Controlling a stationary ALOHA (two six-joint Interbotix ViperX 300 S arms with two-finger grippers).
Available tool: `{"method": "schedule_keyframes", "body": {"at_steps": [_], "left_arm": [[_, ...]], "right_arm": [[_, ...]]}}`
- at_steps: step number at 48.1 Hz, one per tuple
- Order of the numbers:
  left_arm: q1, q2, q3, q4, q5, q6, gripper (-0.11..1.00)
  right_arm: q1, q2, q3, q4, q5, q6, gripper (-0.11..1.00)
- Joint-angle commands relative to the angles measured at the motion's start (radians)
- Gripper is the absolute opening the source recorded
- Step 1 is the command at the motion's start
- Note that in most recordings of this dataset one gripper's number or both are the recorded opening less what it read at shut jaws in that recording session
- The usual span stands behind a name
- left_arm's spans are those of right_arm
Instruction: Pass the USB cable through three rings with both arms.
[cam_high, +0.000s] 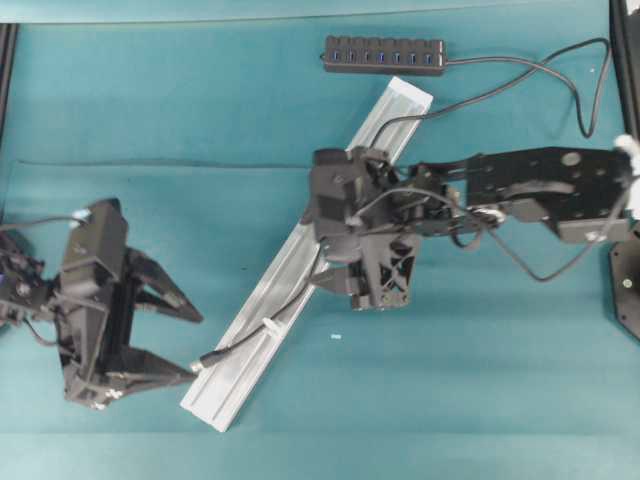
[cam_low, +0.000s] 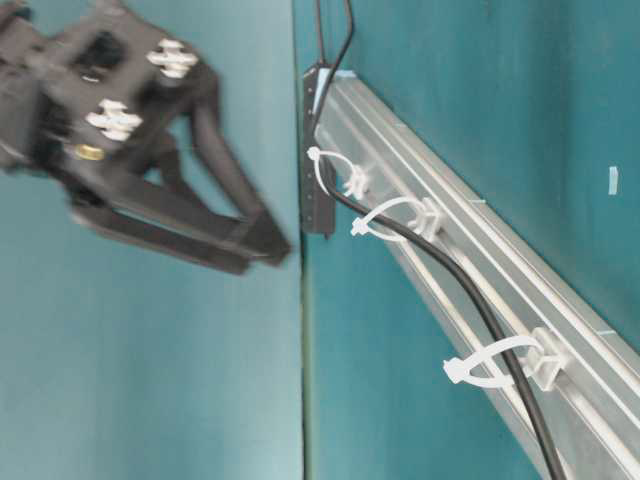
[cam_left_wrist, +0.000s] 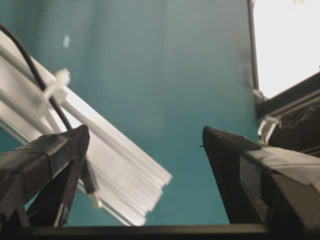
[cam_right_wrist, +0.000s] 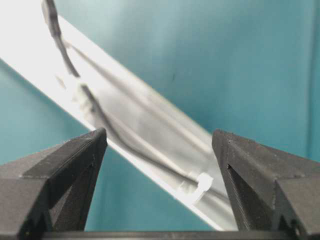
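The USB cable (cam_high: 520, 72) runs from the black hub (cam_high: 385, 55) down along the silver rail (cam_high: 300, 265). In the table-level view it passes through all three rings (cam_low: 335, 170) (cam_low: 395, 215) (cam_low: 500, 360). Its plug (cam_high: 210, 357) lies past the lowest ring (cam_high: 270, 325), near the rail's lower end. My left gripper (cam_high: 196, 345) hovers open above the table, its lower fingertip toward the plug (cam_left_wrist: 90, 180), nothing held. My right gripper (cam_right_wrist: 159, 134) hovers open and empty above the middle of the rail, over two rings (cam_right_wrist: 82, 95) (cam_right_wrist: 200, 182).
The hub lies at the table's far edge and the cable's slack loops to its right (cam_high: 590, 100). A small white scrap (cam_high: 336, 337) lies on the teal cloth to the right of the rail. A black frame edge (cam_high: 628, 60) borders the right side.
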Motion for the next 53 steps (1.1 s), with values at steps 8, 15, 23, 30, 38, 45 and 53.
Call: {"method": "schedule_keyframes", "body": {"at_steps": [8,15,23,30,38,45,53], "left_arm": [[0.048,-0.100,-0.032,0.005,-0.005,0.048,0.97],[0.069,-0.127,-0.040,0.005,-0.003,0.077,0.97],[0.077,-0.178,-0.035,0.005,-0.003,0.146,0.97],[0.086,-0.224,-0.034,0.005,0.018,0.179,0.97],[0.100,-0.287,-0.032,0.005,0.071,0.210,0.97],[0.135,-0.354,-0.031,0.005,0.097,0.242,0.97],[0.170,-0.414,-0.028,0.005,0.109,0.272,0.96]], "right_arm": [[0.002,-0.080,0.017,0.000,-0.015,0.011,0.87],[0.000,-0.121,0.035,0.000,-0.035,0.012,0.87],[-0.002,-0.161,0.058,0.003,-0.072,0.015,0.87],[-0.002,-0.204,0.078,0.008,-0.127,0.031,0.87],[-0.002,-0.252,0.120,0.008,-0.206,0.101,0.87],[-0.002,-0.299,0.172,0.006,-0.279,0.173,0.87],[-0.002,-0.373,0.242,0.008,-0.371,0.235,0.87]]}}
